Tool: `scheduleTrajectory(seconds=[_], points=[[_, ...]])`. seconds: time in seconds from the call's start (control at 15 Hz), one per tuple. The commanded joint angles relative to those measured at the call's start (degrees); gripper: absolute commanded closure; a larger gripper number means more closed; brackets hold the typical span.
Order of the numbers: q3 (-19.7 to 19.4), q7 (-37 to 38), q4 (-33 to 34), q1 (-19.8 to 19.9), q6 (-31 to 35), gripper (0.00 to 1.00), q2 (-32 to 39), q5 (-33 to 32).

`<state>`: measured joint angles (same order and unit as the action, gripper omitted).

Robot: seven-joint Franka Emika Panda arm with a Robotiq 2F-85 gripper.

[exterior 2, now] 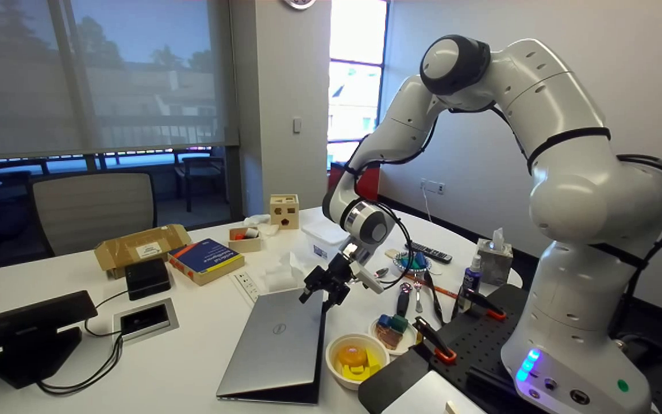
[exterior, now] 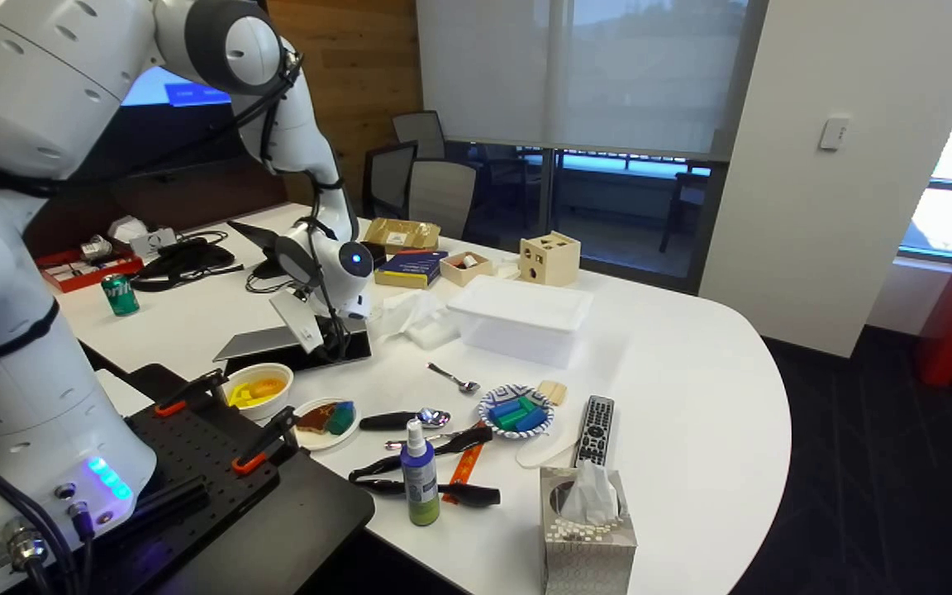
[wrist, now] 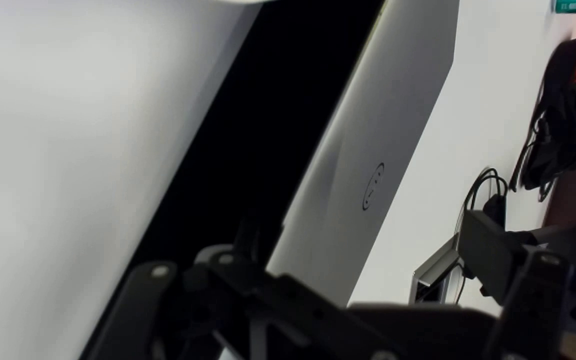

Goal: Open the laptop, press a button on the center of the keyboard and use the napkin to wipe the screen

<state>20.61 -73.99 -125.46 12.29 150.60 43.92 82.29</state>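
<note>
- A green can stands near a red tray on the white bench.
- A white bowl holds yellow and orange pieces.
- Beside it, a small plate bears brown and blue-green pieces.
- A spray bottle stands upright by black tongs, which lie across an orange strip.
- A patterned bowl holds blue and green blocks; near it lie a spoon and a remote control.
- A see-through box wears a white lid.
- A wooden cube with shaped holes stands near a small open box.
- A blue-and-yellow book lies beside a cardboard box.
- A black panel sits on a stand.
- A chair stands beyond the bench.
</note>
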Motion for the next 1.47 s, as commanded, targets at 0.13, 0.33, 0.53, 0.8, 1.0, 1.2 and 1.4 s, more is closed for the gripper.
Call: scheduleTrajectory(seconds=[0.13,0.33,0.53,0.8,1.0,1.2,1.4], points=[[2.48,-0.84,-0.37,0.46,-3.7,0.0,-4.66,-2.72],[-4.51,-1.28,0.52,-6.57,-9.44,0.0,-7.07,-1.17],[-7.73,-1.13,1.18,-9.91,-12.38,0.0,-8.43,-1.93],[-10.39,-0.49,2.18,-13.12,-14.59,0.0,-9.5,-3.11],[-11.26,-0.06,3.57,-14.61,-15.85,0.0,-9.54,-4.46],[-11.51,0.26,4.84,-15.84,-16.52,0.0,-9.74,-6.0],[-11.45,0.87,6.34,-16.92,-16.7,0.0,-9.73,-8.1]])
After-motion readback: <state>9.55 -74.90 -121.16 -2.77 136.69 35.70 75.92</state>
